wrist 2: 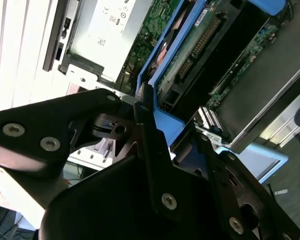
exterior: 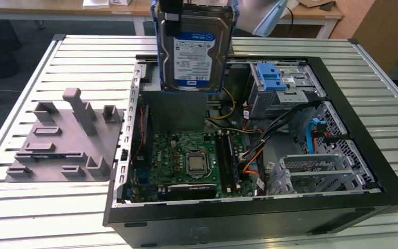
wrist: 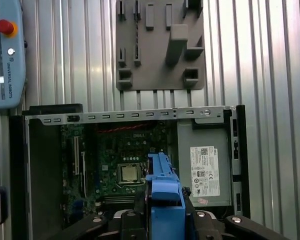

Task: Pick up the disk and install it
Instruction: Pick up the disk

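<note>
The disk (exterior: 194, 49) hangs upright in the air over the back part of the open computer case (exterior: 365, 155). It is a silver hard drive with a white-and-blue label facing the exterior view and a blue carrier frame around its edges. My gripper (exterior: 185, 8) is shut on its upper end at the top of the exterior view. In both wrist views my black fingers (wrist 2: 146, 120) clamp the blue carrier (wrist: 165, 192) from two sides. Below the disk lie the motherboard (wrist: 125, 172) and the grey power supply (wrist: 204, 170).
A drive cage with a blue ribbed latch (exterior: 271, 78) sits at the case's far right corner, and a metal bay (exterior: 320, 168) nearer the front right. A grey fixture plate (exterior: 68, 140) with pegs lies on the slatted table at the exterior view's left. A teach pendant (wrist: 5, 50) lies nearby.
</note>
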You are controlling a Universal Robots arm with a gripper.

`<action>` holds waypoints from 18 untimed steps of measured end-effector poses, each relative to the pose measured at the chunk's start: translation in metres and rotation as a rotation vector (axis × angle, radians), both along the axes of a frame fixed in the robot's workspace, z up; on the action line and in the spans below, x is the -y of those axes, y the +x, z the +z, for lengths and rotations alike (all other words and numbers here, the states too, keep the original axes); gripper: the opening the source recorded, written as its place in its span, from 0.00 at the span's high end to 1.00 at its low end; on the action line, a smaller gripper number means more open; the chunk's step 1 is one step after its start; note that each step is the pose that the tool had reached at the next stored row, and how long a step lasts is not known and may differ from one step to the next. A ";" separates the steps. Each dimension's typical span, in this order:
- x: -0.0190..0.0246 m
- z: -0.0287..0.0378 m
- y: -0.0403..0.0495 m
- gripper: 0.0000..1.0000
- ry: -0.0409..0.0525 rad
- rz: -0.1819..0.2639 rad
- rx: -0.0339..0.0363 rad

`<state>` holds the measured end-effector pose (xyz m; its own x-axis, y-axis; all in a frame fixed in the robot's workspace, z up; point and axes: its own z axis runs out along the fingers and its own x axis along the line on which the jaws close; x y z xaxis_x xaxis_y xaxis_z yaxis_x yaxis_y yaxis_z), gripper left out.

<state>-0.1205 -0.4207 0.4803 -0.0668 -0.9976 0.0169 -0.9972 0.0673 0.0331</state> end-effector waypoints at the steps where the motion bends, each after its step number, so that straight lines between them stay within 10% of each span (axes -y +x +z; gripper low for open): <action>1: 0.0005 -0.0003 0.0039 0.64 0.0000 0.000 -0.0007; 7: 0.0027 -0.0019 0.0222 0.64 0.0001 0.000 -0.0023; 18: 0.0081 -0.0041 0.0291 0.64 -0.0001 0.016 0.0023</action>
